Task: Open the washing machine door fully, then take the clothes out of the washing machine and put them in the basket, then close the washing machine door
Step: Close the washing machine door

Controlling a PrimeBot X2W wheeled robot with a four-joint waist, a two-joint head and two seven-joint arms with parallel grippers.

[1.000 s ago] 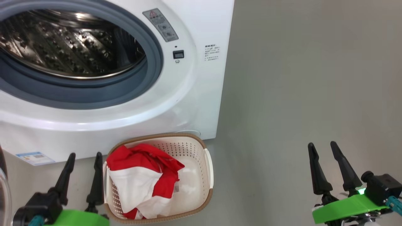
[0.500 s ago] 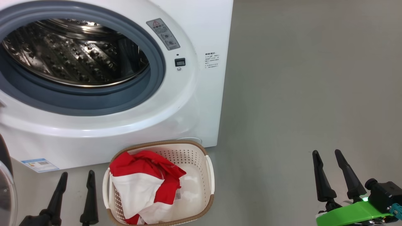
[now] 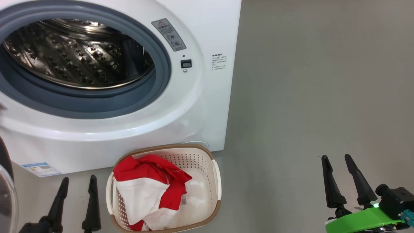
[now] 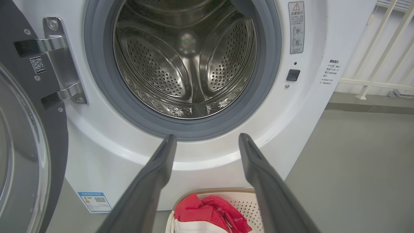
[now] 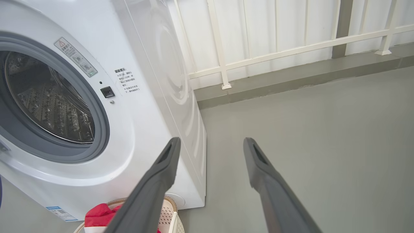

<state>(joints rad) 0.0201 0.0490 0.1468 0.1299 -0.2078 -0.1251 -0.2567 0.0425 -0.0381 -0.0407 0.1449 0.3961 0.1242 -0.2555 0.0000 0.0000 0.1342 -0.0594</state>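
Over the last second my head camera has tipped slightly, so the washing machine point(image 3: 200, 106) sits a touch lower in the head view. The machine and the basket point(image 3: 202, 161) have not moved on the floor point(image 3: 307, 97). My left pincer point(image 3: 80, 178) has sunk further toward the bottom edge than that shift explains, so I judge that arm has drawn back. In the last half second nothing shifts at all.

Both pincers stand wide and empty. The left one hangs just left of the basket, and the right pincer point(image 3: 336, 157) sits well apart over bare floor.

The clothes point(image 3: 145, 181) lie heaped in the left half of the basket, red over white, and the basket stands against the foot of the machine. The drum point(image 4: 187, 64) shows bare steel in the left wrist view, with no fabric that I can see.

The washing machine door point(image 4: 22, 155) stands swung open on its hinge point(image 4: 61, 58), at the left edge of that view.

As I read it, the unloading is done and the arms have settled. What remains is the door: the left arm is the nearer one, and it must get behind the black rim and swing the door across to latch.
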